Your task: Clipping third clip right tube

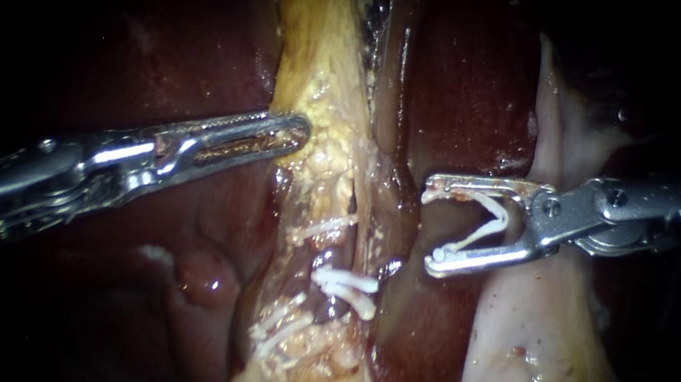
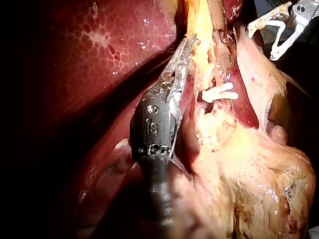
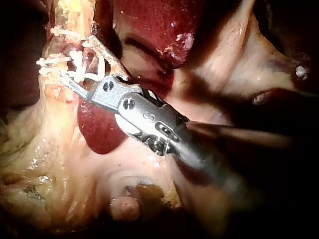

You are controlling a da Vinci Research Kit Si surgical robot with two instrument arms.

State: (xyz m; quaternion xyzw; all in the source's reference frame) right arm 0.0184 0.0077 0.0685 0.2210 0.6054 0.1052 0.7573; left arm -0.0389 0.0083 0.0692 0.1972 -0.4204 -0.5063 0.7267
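Holding an open clip (image 1: 500,219) in the right instrument's (image 1: 430,228) spread jaws, just beside the right tube (image 1: 393,209) (two clips (image 1: 345,286) below). Left instrument's (image 1: 300,132) jaws together against fat (image 1: 326,130). Could close short, catching half the tube.

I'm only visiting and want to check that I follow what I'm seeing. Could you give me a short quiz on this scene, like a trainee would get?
1. True or false: the right instrument carries nothing in its jaws.
2. The open white clip is: A) squeezed flat on a tube; B) spread open, around nothing yet; C) lying loose on the liver.
3. What does the tip of the left instrument lie against?

Key: 1 false, its jaws hold the clip. 2 B. 3 The yellow fatty tissue.
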